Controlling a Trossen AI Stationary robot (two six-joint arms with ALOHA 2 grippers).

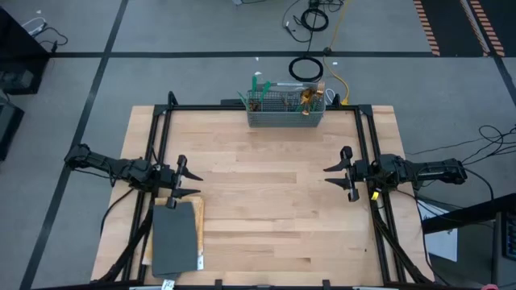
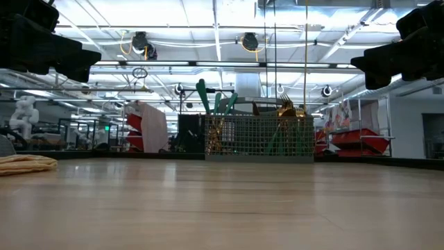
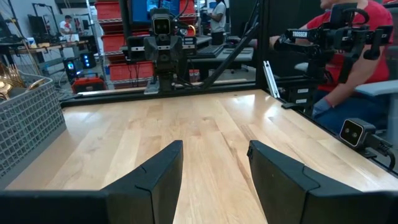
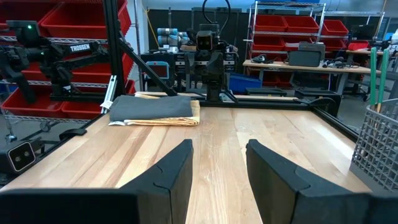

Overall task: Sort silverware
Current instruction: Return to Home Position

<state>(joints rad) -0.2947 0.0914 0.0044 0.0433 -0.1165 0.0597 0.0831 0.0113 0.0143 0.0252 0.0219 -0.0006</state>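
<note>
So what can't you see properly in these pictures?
- How many spoons, forks and knives: high view, too small, packed in the basket.
- Their lower halves: low view, behind the basket's wire.
- The folded cloth: low view, cut off by the left edge.
The left gripper and right gripper wait open on either side.

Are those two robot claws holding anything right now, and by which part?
Nothing is held: the left gripper and the right gripper are both open and empty.

"TROSSEN" lbl on off-table arm [image 4: 79, 48] (white).
</note>
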